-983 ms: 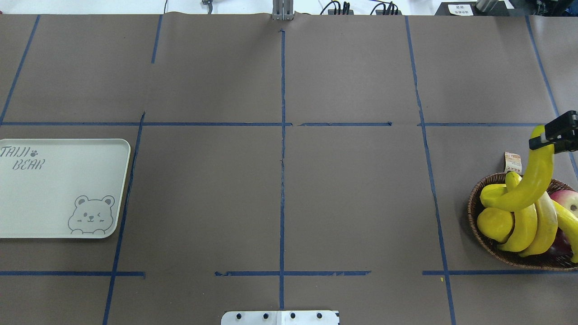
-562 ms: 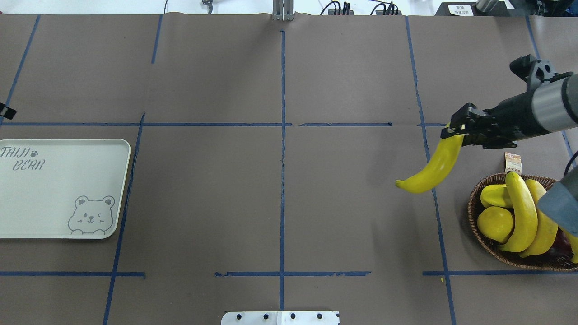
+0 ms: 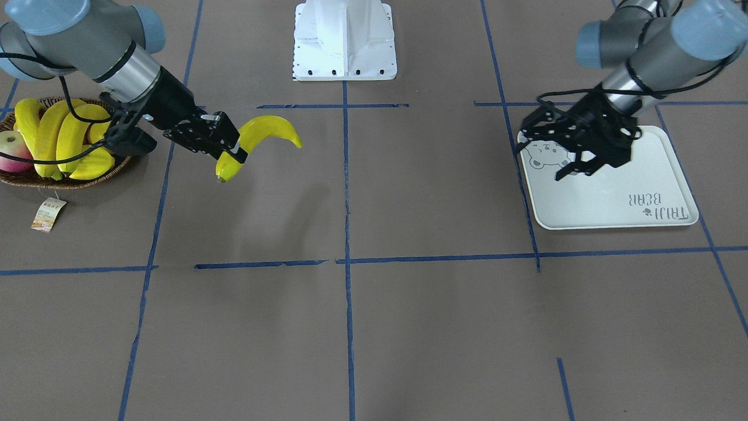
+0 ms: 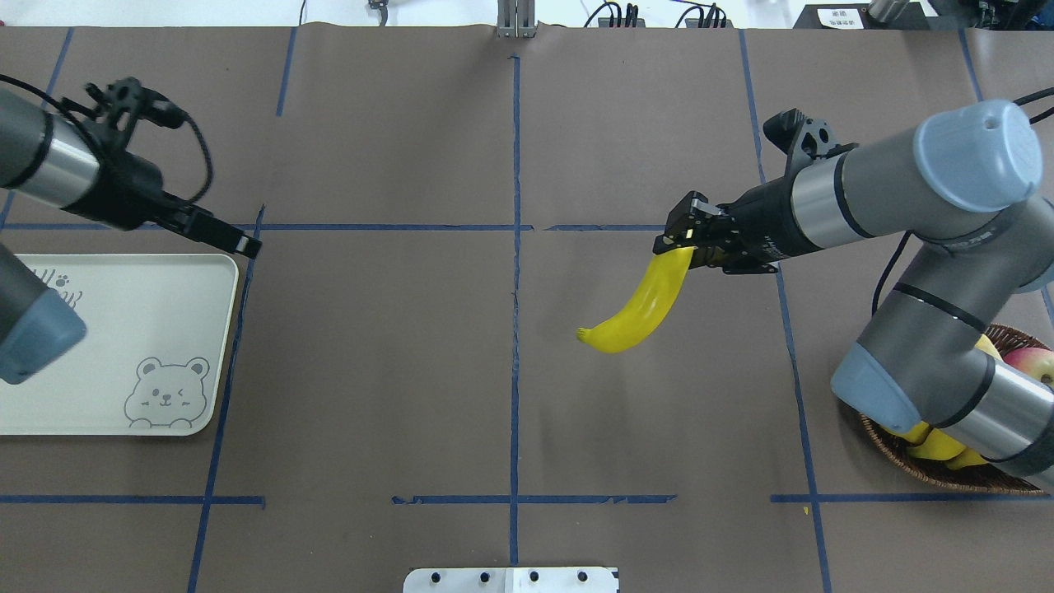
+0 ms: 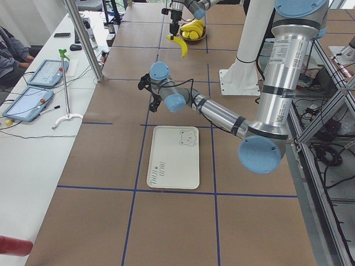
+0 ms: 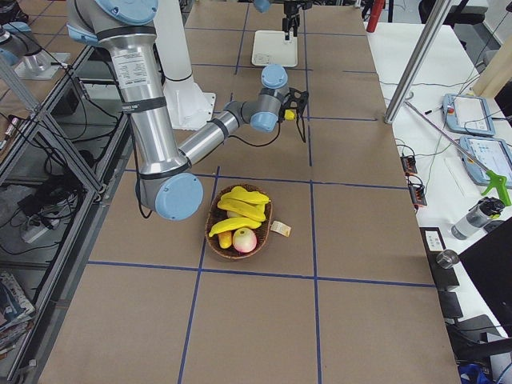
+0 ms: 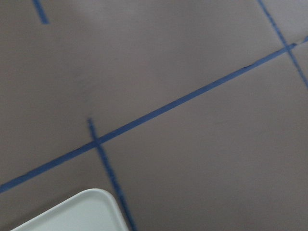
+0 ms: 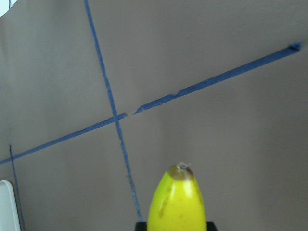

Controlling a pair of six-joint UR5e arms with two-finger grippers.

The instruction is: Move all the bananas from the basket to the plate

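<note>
My right gripper (image 4: 677, 240) is shut on one end of a yellow banana (image 4: 642, 305) and holds it in the air over the table, right of the centre line. It also shows in the front view (image 3: 229, 153), where the banana (image 3: 266, 130) curves out sideways, and its tip shows at the bottom of the right wrist view (image 8: 177, 202). Other bananas (image 3: 58, 134) lie in the wicker basket (image 3: 64, 180), which my right arm mostly hides in the overhead view (image 4: 906, 465). My left gripper (image 3: 575, 173) is open and empty by the far right corner of the off-white plate (image 3: 608, 202).
A red-yellow apple (image 3: 11, 149) lies in the basket with the bananas. A paper tag (image 3: 48, 214) lies on the table beside the basket. The robot base (image 3: 345, 41) stands at the table's middle edge. Blue tape lines cross the brown table cover.
My right gripper has carried the banana from above the basket leftward toward the table's middle. My left arm has come into view and now hovers at the plate's far right corner.
</note>
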